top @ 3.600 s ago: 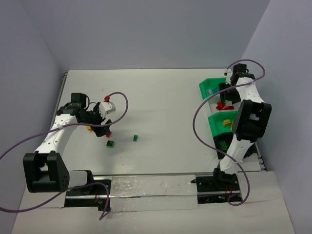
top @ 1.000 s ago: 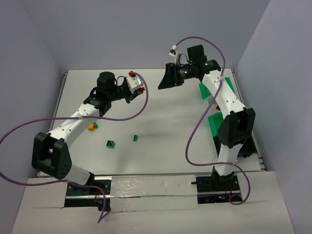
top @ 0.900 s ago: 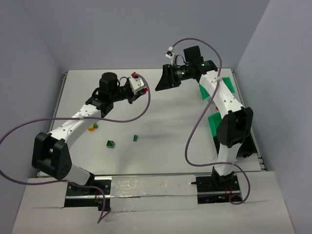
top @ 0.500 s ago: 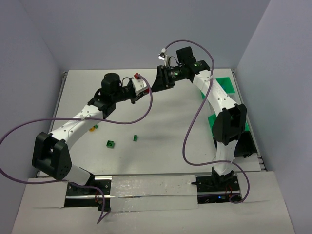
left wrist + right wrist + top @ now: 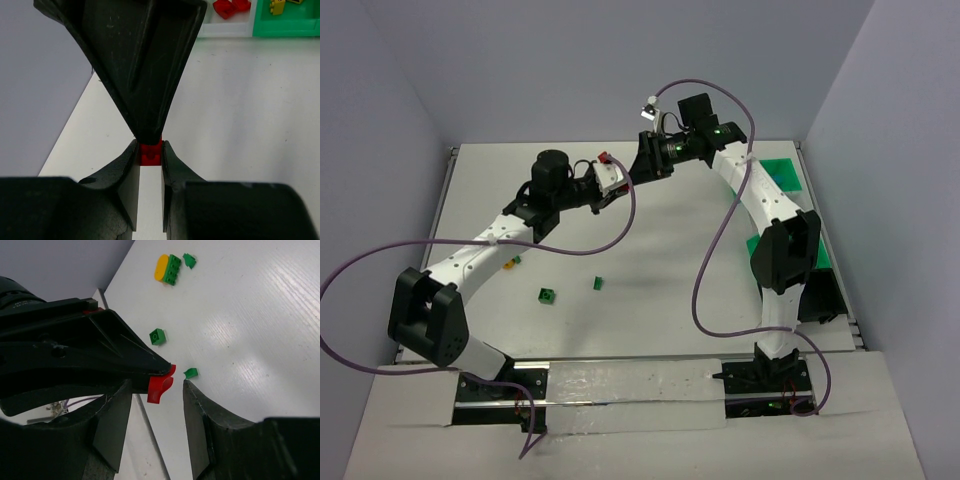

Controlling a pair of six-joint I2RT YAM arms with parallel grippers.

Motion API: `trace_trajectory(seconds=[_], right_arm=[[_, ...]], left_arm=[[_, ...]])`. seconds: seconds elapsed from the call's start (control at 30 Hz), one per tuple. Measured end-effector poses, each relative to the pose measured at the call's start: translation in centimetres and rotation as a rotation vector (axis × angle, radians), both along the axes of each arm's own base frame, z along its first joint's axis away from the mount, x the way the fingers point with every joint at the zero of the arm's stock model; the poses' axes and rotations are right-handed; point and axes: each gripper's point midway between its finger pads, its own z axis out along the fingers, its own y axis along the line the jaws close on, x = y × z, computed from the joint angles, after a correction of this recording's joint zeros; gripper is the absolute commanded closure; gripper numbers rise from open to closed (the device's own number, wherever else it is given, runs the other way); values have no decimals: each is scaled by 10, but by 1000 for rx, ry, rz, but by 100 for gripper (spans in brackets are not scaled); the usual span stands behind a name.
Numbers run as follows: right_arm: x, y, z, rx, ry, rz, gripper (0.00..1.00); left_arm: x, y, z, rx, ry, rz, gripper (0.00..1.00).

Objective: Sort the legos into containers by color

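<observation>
Left claw [image 5: 149,148] — pinching red lego [image 5: 150,154], midair

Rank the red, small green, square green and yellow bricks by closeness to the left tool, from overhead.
1. Red brick: gripped in the left tool.
2. Small green brick: table, centre.
3. Square green brick, yellow brick, further left: too close to call.
</observation>
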Motion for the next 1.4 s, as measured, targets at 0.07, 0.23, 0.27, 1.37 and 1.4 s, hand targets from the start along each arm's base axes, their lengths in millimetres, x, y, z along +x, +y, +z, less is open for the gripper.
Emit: trace_trajectory(seconds=[0.07,0.23,0.27,1.37,1.4], right_arm=[[1,0,-3,-2,6,0,49],[1,1,-5,-3,12,2,59],[1,1,-5,-1,12,4,65],[47,-116,-35,-133,-23,-226,100],[53,-138,-37,-157,-28,-273,100]], left_arm=[[0,-2,0,1,-1,-6,100],[0,-4,-3,4,1,-13,100],[0,-4,-3,5,1,-14,100],[43,42,-18,-9,117,237,1],[45,47,-17,-9,120,254,1]])
